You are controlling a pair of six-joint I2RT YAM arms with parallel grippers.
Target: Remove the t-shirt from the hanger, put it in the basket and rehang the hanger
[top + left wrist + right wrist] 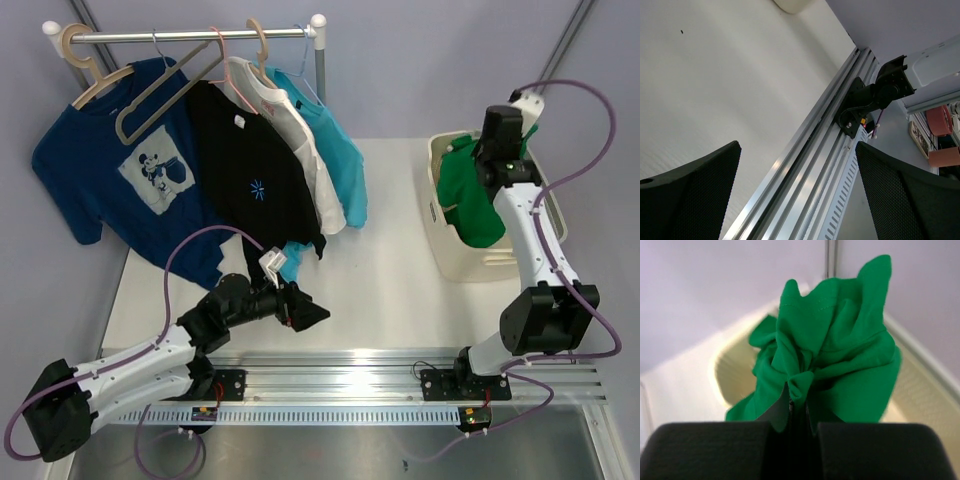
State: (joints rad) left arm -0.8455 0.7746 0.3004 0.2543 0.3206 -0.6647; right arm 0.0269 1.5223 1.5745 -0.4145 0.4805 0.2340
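Note:
The bright green t-shirt (470,195) hangs bunched from my right gripper (487,163) over the cream basket (450,255), its lower part inside the basket. In the right wrist view the right gripper (796,422) is shut on a fold of the green t-shirt (840,360), with the basket's rim (727,352) below. The thin grey-brown hanger (147,98) hangs bare on the rail at the back left, in front of the dark blue shirt. My left gripper (312,315) is open and empty, low over the table's front; its wrist view (797,165) shows mostly table and frame.
A clothes rail (190,35) at the back left carries a dark blue printed t-shirt (120,190), a black shirt (255,190), a white one and a turquoise one (340,160), plus a pale wooden hanger (95,85) and a pink hanger. An aluminium frame (350,385) runs along the near edge.

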